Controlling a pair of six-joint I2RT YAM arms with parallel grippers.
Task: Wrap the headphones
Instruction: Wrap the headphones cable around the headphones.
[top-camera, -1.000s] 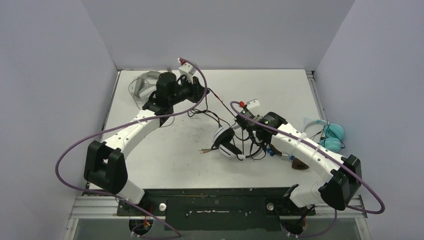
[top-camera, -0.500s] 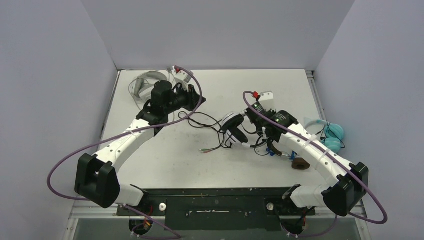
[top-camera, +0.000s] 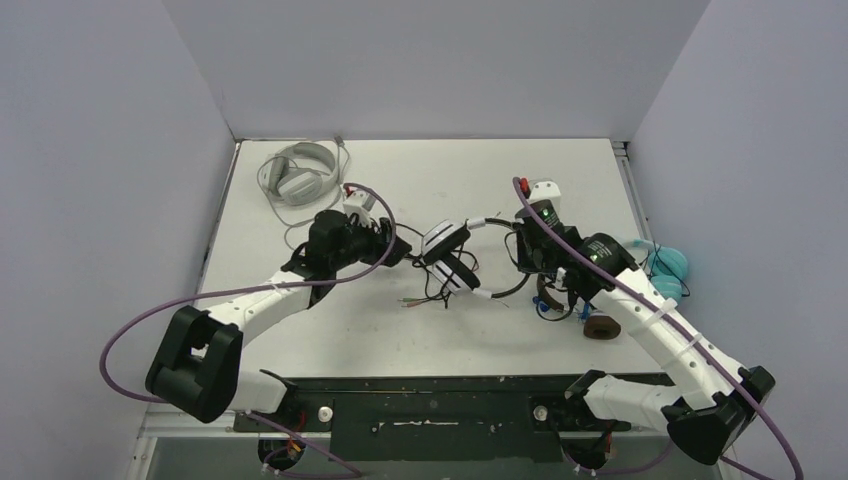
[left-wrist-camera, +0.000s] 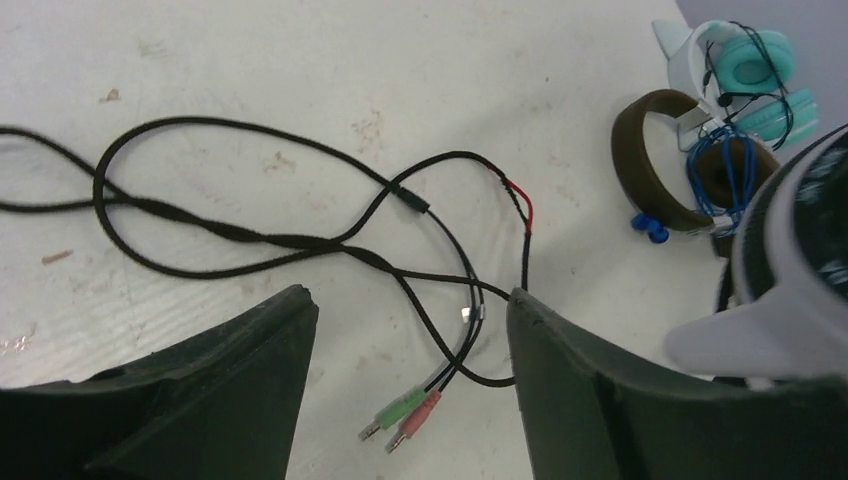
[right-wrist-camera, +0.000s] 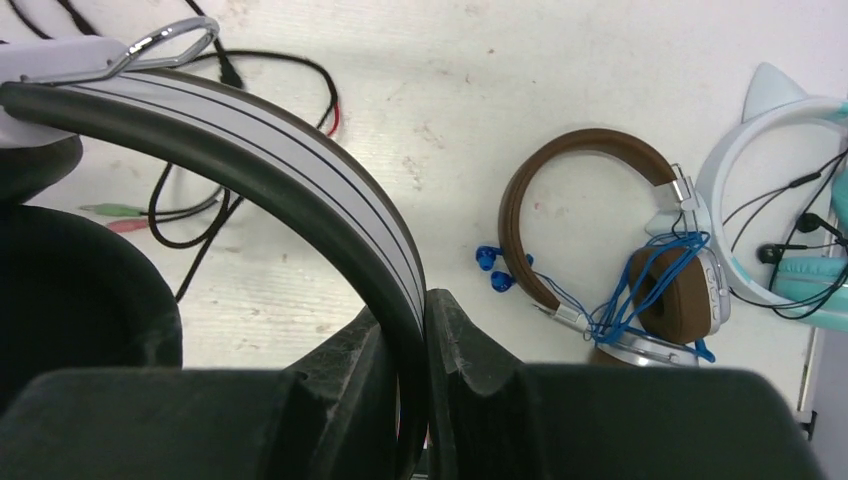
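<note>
My right gripper (right-wrist-camera: 422, 330) is shut on the striped headband (right-wrist-camera: 250, 130) of the black-and-white headphones (top-camera: 446, 257), holding them above the table's middle. Their black cable (left-wrist-camera: 420, 203) trails down in loose loops on the table. Its green and pink plugs (left-wrist-camera: 405, 418) lie between the fingers of my left gripper (left-wrist-camera: 410, 335), which stands open well above the table and holds nothing. In the top view the left gripper (top-camera: 403, 251) sits immediately left of the hanging ear cups, and the right gripper (top-camera: 522, 258) is at the band's right end.
Pale grey headphones (top-camera: 298, 175) lie at the back left. Brown headphones (right-wrist-camera: 620, 250) with a blue cable and light teal headphones (right-wrist-camera: 790, 200) lie together at the right edge of the table (top-camera: 330, 330). One white ear cup (left-wrist-camera: 790, 290) hangs near my left fingers.
My left gripper opened, let go of the black cable and came toward the near middle. The right arm raised the headset.
</note>
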